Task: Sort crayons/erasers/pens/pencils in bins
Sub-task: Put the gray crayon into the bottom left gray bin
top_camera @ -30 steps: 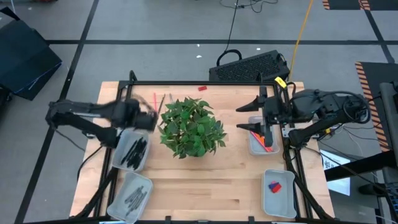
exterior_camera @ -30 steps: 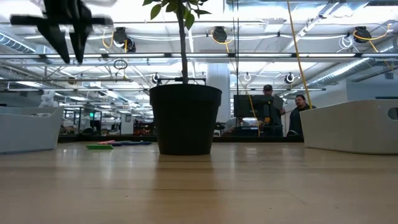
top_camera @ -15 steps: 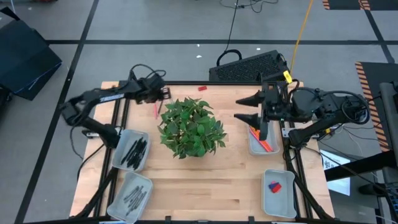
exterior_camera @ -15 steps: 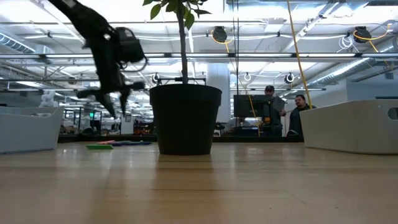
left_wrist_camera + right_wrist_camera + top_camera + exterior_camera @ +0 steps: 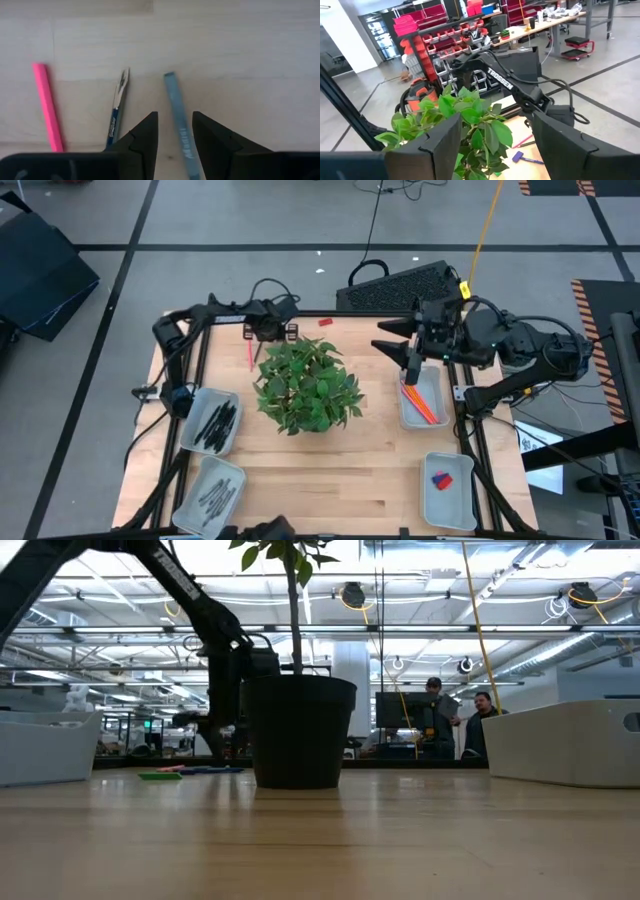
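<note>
My left gripper [image 5: 175, 116] is open, low over the table's far left part [image 5: 268, 332], behind the plant pot [image 5: 298, 730]. Its fingers stand on either side of a grey-blue stick [image 5: 176, 115] lying flat on the wood and do not touch it. Beside that stick lie a dark blue pen [image 5: 117, 107] and a pink stick [image 5: 47, 107]. My right gripper [image 5: 398, 355] hangs wide open above the far end of the bin [image 5: 404, 412] that holds orange and red pencils [image 5: 422, 402]. Another bin [image 5: 195, 430] holds black pens [image 5: 216, 423].
The leafy plant [image 5: 308, 383] in its dark pot stands mid-table between the arms. A bin [image 5: 455, 498] at the near right holds erasers [image 5: 441, 478]; a bin [image 5: 190, 505] at the near left holds dark sticks. A small red piece [image 5: 326, 322] lies at the far edge. Green [image 5: 160, 776] and blue [image 5: 210, 770] pieces lie behind the pot.
My left gripper has swung from above the pen bin toward the table's far edge and to the right, and has come down low over the sticks beside the plant. My right gripper has gone a little toward the far edge, still open.
</note>
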Controlling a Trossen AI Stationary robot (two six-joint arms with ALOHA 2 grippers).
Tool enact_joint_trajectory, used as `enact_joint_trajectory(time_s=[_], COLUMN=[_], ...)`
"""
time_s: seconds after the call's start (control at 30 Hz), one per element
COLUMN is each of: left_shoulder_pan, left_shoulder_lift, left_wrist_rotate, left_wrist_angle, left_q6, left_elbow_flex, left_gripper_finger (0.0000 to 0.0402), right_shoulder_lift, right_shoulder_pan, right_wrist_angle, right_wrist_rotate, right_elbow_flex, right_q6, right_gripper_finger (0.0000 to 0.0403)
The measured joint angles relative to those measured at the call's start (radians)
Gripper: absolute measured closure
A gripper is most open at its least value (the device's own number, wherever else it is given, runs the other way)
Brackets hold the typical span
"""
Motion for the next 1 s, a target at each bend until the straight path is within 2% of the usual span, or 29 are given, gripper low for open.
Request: enact_joint_trajectory(time_s=[0.13, 0.33, 0.67, 0.87, 1.0], left_shoulder_pan=[0.01, 0.005, 0.004, 0.004, 0.004], left_shoulder_lift=[0.046, 0.051, 0.053, 0.052, 0.021], left_wrist_rotate=[0.04, 0.055, 0.086, 0.089, 0.094], left_wrist_angle=[-0.002, 0.007, -0.004, -0.006, -0.003], left_q6=[-0.024, -0.039, -0.043, -0.048, -0.049], left_elbow_flex=[0.008, 0.005, 0.004, 0.003, -0.001], left_gripper_finger=[0.028, 0.0284, 0.0388, 0.0364, 0.0365], right_shoulder_lift=[0.0, 0.0, 0.0, 0.0, 0.0], right_shoulder_pan=[0.0, 0.0, 0.0, 0.0, 0.0], right_wrist_angle=[-0.001, -0.001, -0.001, -0.001, -0.001], right_wrist_rotate=[-0.001, -0.001, -0.002, -0.005, -0.005], right_elbow_flex=[0.0, 0.0, 0.0, 0.0, 0.0], right_q6=[0.001, -0.011, -0.013, -0.014, -0.014], right_gripper_finger=[0.017, 0.017, 0.017, 0.017, 0.017])
